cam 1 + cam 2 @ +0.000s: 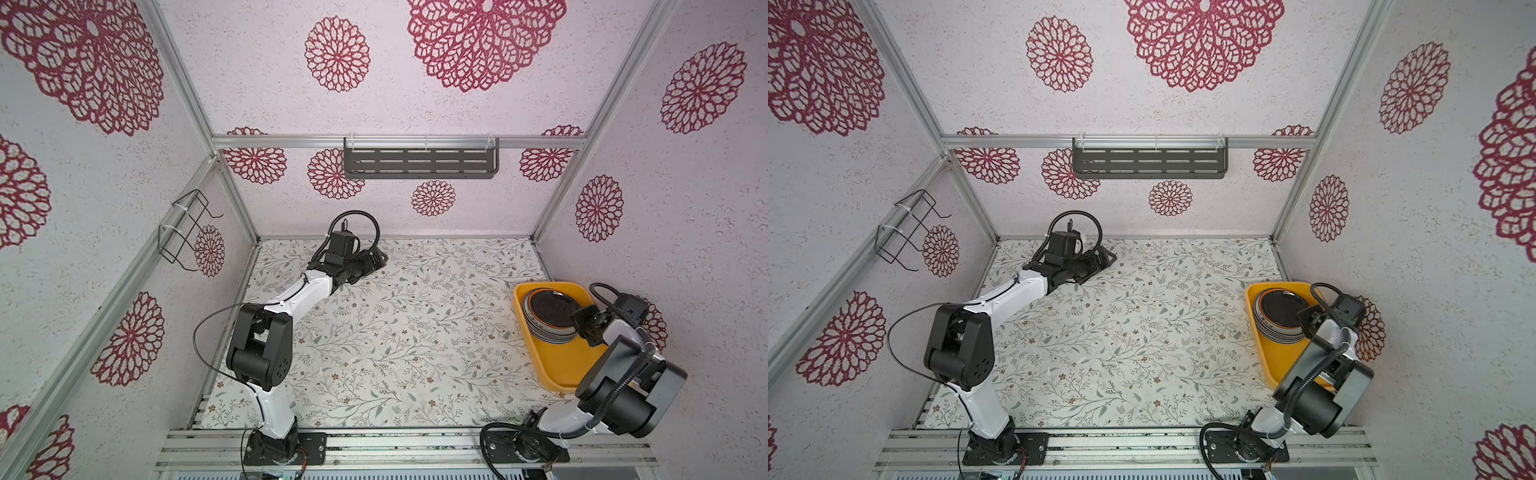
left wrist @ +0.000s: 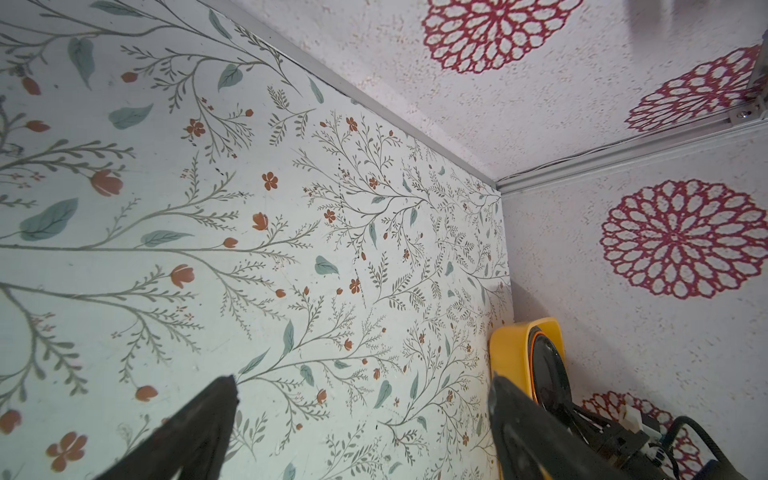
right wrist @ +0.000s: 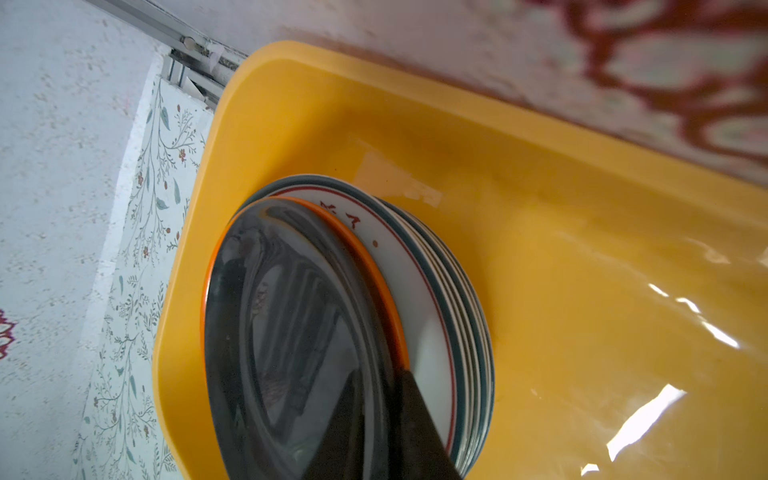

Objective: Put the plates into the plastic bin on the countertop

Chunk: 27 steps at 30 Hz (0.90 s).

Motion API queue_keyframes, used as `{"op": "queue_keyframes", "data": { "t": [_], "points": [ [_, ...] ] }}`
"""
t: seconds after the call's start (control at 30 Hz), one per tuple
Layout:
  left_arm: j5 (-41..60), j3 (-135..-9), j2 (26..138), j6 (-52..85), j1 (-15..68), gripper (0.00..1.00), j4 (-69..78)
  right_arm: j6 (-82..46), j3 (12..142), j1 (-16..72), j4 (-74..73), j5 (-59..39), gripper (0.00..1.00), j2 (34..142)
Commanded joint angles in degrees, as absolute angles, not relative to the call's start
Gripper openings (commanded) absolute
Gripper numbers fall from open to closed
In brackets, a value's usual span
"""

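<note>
The plates (image 1: 548, 318) are seen stacked in the far end of the plastic bin (image 1: 557, 365), which sits at the right edge of the tabletop (image 1: 395, 332); no plate is seen lying loose on the tabletop, so the task is judged nearly done. The right claw (image 3: 380, 374) is set at the rim of the top plate (image 3: 291, 324), black with an orange edge, and the rim is seen passing between its fingers (image 3: 415, 415); whether the rim is pinched or let go cannot be told. The left claw (image 2: 363, 380) is spread wide with nothing in it, well above the back of the tabletop and well apart from the bin.

The stack is staggered, each plate offset from the one beneath. If the right claw were drawn back with the rim caught, the top plate could be dragged off and the stack pushed over.

No brand or label is found. Red marks (image 3: 353, 220) are printed on the rim of the white plate (image 3: 419, 299) beneath, but they cannot be read
</note>
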<state>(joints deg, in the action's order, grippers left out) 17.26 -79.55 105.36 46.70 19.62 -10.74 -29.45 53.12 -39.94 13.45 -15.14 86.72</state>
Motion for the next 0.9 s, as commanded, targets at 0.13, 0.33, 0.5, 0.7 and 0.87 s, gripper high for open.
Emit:
{"op": "queue_keyframes", "data": {
  "t": [0.13,0.33,0.5,0.7,0.87],
  "points": [
    [18.0,-78.5,102.5,46.1,20.0,0.97,-9.2,-26.1,55.9,-40.2,19.1,-12.9,0.49,81.4],
    [18.7,-78.0,102.0,46.0,19.7,0.97,-9.2,-24.1,56.3,-40.2,23.4,-10.9,0.70,76.0],
    [16.3,-75.9,99.5,45.2,18.8,0.97,-9.2,-23.0,54.6,-39.9,23.5,-11.2,0.99,70.1],
    [11.4,-72.3,93.2,41.0,14.9,0.97,-11.7,-22.6,51.7,-36.1,22.4,-12.7,0.99,62.8],
    [1.1,-66.7,85.4,36.8,10.4,0.97,-12.2,-22.1,48.3,-25.0,19.5,-6.4,0.99,56.3]
  ]
}}
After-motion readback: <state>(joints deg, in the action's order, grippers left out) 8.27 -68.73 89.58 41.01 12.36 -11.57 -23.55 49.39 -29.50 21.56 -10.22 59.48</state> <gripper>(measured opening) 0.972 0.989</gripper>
